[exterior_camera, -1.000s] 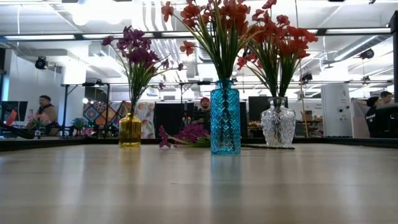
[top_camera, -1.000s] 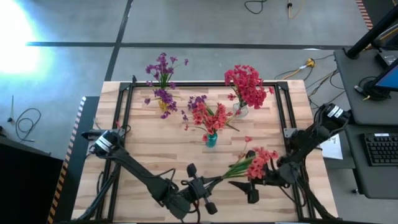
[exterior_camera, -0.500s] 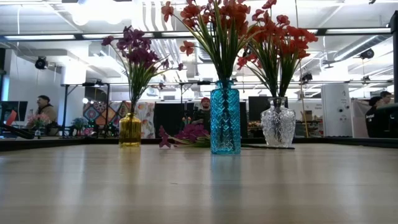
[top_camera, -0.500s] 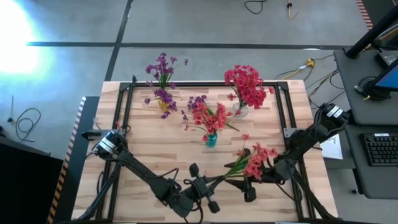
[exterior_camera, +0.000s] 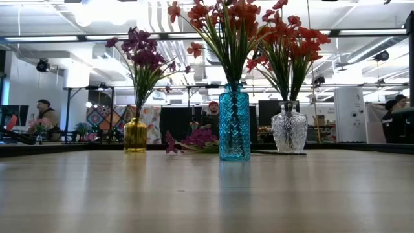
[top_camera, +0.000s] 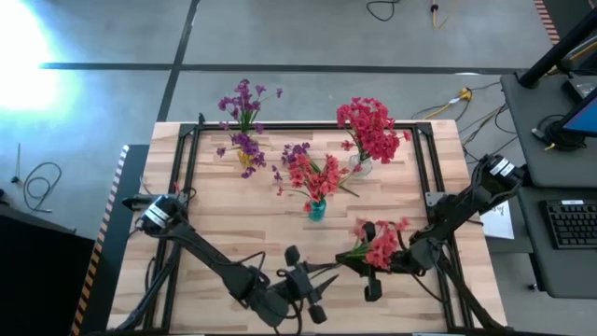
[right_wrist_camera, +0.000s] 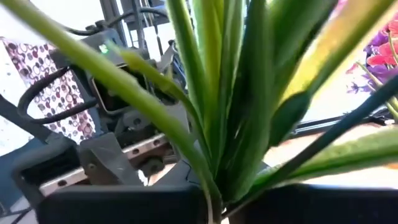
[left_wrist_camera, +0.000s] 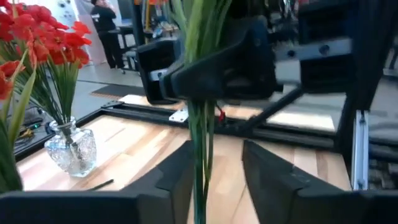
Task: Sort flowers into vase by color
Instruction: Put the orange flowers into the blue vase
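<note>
The red-blossomed artificial sprig with long thin green stems (top_camera: 376, 245) hangs between the two tools above the near part of the pale slatted wooden bench (top_camera: 233, 224), its blossoms just beside the right tool (top_camera: 366, 273) and its stem ends reaching toward the left tool (top_camera: 315, 280).

The right tool is clamped shut on the stems close under the blossoms — its wrist view is filled with green stems and leaves rising out of the closed fingers. The left tool has its fingers (left_wrist_camera: 171, 180) parted, the stems running between them without being pinched, as far as the left wrist view shows.

The step in hand looks like a handover of the sprig to the right arm, which then has to carry it to a vase. To do it well, the left tool should back straight off along the stems so they do not snag and pull the sprig askew. The right tool should then bring the stem ends upright over the teal vase with the matching coral-red bunch, a little beyond it, and lower them through the narrow neck slowly.

The teal vase (top_camera: 317, 209), between the right tool and the clear one, holds only red — the purple lies on the table behind it.

No brand, label or writing can be read anywhere.
</note>
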Controlling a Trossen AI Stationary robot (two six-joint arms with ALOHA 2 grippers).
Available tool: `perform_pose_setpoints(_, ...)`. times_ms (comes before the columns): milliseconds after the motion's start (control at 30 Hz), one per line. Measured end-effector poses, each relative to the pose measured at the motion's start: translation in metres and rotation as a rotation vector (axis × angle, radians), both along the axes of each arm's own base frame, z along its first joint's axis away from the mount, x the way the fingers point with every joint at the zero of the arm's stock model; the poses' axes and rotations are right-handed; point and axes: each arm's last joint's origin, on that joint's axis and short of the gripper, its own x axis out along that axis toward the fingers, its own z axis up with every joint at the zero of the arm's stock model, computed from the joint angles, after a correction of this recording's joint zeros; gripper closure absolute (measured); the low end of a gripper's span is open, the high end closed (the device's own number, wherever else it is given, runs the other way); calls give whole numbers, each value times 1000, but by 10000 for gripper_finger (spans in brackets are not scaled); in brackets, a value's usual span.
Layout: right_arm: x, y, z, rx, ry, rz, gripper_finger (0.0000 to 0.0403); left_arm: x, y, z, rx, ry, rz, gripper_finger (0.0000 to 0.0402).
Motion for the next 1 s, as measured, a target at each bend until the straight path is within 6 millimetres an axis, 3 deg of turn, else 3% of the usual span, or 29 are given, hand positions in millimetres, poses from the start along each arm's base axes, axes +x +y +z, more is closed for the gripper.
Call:
perform_pose_setpoints(300, -10, -4, 5, -18, 116, 17, 389, -34, 8, 14, 16, 202, -7, 220)
perform_pose_setpoints(467, -14, -13, 20, -71, 255, -1, 389, -61, 24, 3, 12, 534, -78, 229)
perform_pose_setpoints(700, -7, -44, 61, -161, 357, -181, 390, -100, 48, 0, 159, 864, 17, 257)
perform_pose_setpoints(833, 5, -65, 85, -193, 370, -243, 390, -118, 59, 12, 253, 840, 38, 277)
perform_pose_setpoints(1000, 16, -82, 97, -237, 381, -129, 390, -147, 80, 16, 228, 700, -9, 306)
